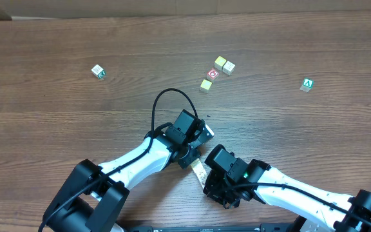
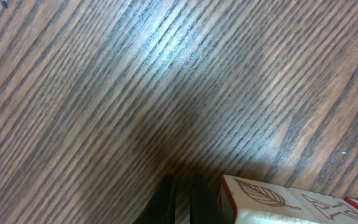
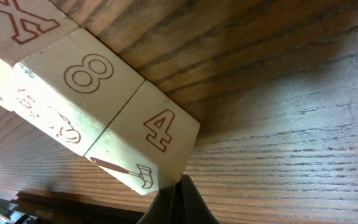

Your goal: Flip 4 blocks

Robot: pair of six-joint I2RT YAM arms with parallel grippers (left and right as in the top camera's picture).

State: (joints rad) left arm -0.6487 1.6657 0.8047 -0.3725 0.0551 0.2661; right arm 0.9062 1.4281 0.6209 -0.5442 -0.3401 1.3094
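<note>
— On brown wood-grain table (image 1: 57, 129), target where?
— Between the arms: row of cream wooden blocks with reddish prints (image 1: 198, 170), long axis roughly near-to-far.
— Tools?
— Both pressed together, pinching nothing: left gripper (image 2: 182, 202), row just to its right; right gripper (image 3: 178, 200), tips at corner of end cube marked 4 (image 3: 160, 130). Looks nearer: right.

The overhead camera looks straight down on the whole tabletop (image 1: 44, 38) from high up. Each wrist camera sits very near it, looking past the left claw (image 2: 182, 199) or right claw (image 3: 176, 202). All views share the row of blocks (image 1: 198, 171) between both claws.
</note>
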